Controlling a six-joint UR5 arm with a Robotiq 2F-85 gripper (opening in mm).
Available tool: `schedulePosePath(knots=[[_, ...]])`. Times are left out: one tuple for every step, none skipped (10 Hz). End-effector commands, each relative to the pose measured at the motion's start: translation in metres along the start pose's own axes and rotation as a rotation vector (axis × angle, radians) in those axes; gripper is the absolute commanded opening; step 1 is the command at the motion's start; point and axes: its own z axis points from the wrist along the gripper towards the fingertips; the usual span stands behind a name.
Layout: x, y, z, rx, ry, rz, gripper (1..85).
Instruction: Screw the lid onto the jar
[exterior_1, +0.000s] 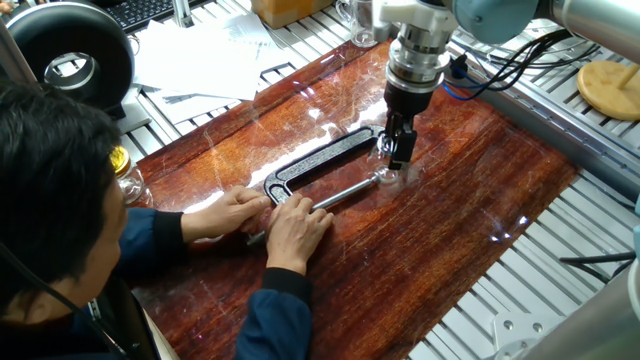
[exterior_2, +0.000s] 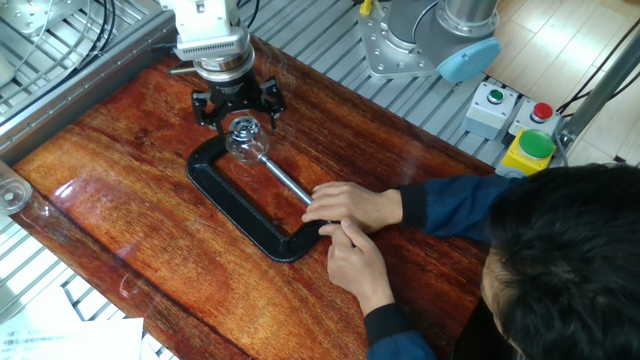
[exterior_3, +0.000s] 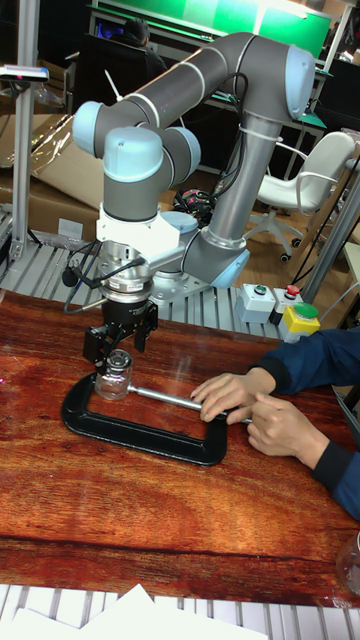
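At least two jars, one lid (exterior_2: 243, 127), one black C-clamp (exterior_2: 240, 206), two hands (exterior_2: 352, 204), one gripper (exterior_2: 238, 105).

We see our UR5 arm (exterior_3: 215, 95) reaching down over the table, its wrist vertical and the gripper (exterior_3: 118, 355) pointing straight down, low above the board. Its two black fingers (exterior_2: 207, 106) stand spread to either side with a clear gap between them, and in the tall fixed view the fingertips sit at about the height of what lies between them; whether the pads touch anything we cannot tell
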Motion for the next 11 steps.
schedulePosePath(knots=[[-0.003,0.0,-0.001,-0.003,-0.013,-0.004,83.7],[-0.003,-0.001,-0.001,0.001,-0.01,-0.018,83.7],[-0.004,0.001,-0.002,-0.004,-0.007,-0.019,83.7],[-0.005,0.001,-0.002,-0.005,-0.004,-0.021,83.7],[-0.004,0.0,-0.002,0.003,0.007,-0.033,83.7],[-0.006,-0.001,-0.003,0.005,0.01,-0.048,83.7],[-0.009,0.004,-0.004,-0.012,0.014,-0.05,83.7],[-0.011,0.004,-0.006,-0.015,0.023,-0.055,83.7],[-0.014,0.005,-0.008,-0.016,0.03,-0.071,83.3],[-0.018,0.004,-0.009,-0.008,0.036,-0.101,82.7],[-0.024,0.008,-0.01,-0.019,0.026,-0.111,82.0]])
